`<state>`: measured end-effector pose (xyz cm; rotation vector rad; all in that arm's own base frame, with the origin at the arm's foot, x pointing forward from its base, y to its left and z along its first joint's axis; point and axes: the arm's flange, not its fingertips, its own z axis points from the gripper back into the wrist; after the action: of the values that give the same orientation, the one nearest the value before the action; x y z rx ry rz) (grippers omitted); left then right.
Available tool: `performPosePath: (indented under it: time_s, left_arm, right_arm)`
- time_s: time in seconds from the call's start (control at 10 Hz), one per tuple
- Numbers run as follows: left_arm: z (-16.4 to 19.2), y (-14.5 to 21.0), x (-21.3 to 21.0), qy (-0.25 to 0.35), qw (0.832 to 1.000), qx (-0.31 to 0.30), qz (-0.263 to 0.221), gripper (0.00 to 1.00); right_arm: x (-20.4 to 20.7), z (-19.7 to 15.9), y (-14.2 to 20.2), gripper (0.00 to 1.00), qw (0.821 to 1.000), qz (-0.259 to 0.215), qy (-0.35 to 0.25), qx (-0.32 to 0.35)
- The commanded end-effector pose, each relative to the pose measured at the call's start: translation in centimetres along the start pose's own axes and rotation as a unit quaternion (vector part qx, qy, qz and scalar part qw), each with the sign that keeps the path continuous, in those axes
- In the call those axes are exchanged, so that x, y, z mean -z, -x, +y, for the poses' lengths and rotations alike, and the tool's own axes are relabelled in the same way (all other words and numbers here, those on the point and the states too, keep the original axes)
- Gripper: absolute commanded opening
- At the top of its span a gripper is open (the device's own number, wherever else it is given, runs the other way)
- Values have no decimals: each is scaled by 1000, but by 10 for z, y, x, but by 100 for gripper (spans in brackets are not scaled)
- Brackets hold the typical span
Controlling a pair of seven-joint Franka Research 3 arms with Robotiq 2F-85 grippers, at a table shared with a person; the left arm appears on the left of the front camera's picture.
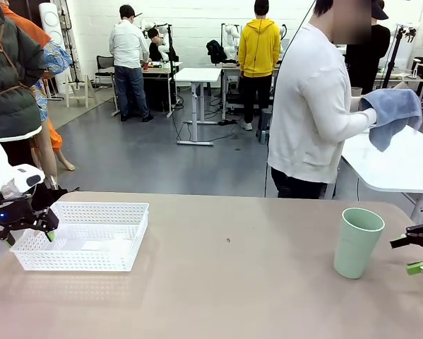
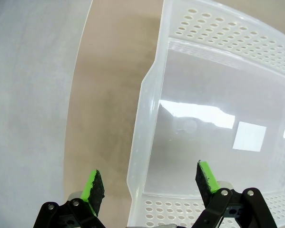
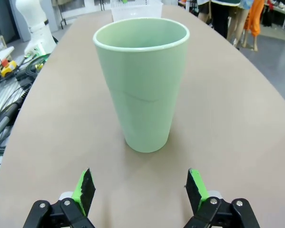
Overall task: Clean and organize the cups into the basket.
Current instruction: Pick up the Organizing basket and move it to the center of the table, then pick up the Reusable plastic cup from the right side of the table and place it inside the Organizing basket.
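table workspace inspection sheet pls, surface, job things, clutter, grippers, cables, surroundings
surface: tan table, bare in the middle.
job's things: mint green cup upright near the right end; white basket at the left end, no cup in it.
clutter: nothing seen.
grippers: left gripper open, one finger outside the basket's wall, one inside; right gripper open, facing the cup, not touching it.
cables: cables on the floor beside the table.
surroundings: person at the far side holding a blue cloth; others at desks behind.
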<state>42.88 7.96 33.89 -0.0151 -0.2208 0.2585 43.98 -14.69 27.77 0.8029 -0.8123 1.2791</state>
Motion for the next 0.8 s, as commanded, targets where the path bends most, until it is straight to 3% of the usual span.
performPosePath:
  time_s: [0.0, 0.7]
  left_arm:
    - [0, 2, 7, -15, 1000, 0, -1, 100]
    - [-2, 2, 15, -29, 999, 10, 15, 100]
  right_arm:
    - [14, -2, 0, 100, 1000, -6, 10, 15]
    - [60, -6, -9, 100, 998, -50, -37, -9]
